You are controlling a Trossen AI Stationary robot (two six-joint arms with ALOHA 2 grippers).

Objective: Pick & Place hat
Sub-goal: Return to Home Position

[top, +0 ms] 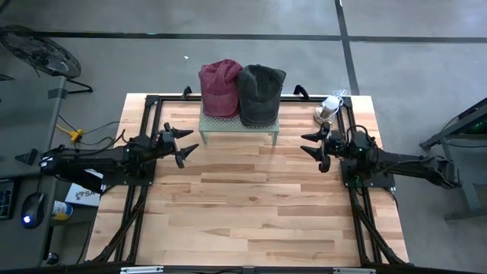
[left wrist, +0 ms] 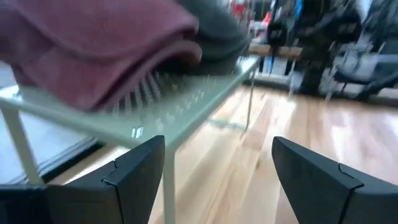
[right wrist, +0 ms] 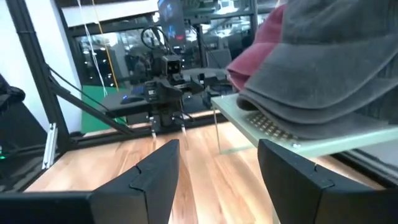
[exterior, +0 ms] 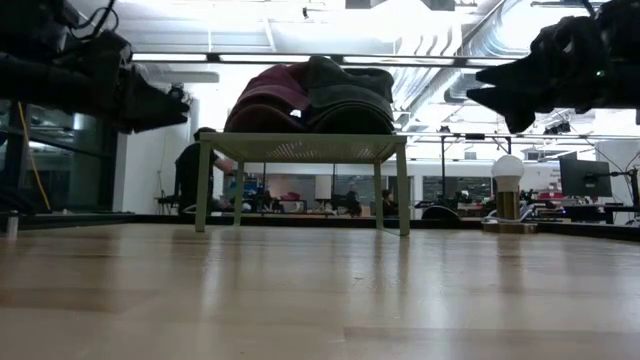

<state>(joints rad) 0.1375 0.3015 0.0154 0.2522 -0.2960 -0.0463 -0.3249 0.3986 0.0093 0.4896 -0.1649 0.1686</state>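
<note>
Two hats lie side by side on a small pale green perforated stand at the table's far middle: a maroon hat on the left and a dark grey hat on the right, their near edges resting on the top. My left gripper hovers open just left of the stand, above the table. My right gripper hovers open to the stand's right. The left wrist view shows the maroon hat close ahead; the right wrist view shows the grey hat.
A small lamp-like object with a white globe stands at the far right corner. Black frame rails run along the table's left and right sides. Bare wood fills the near half. A person sits in the room beyond.
</note>
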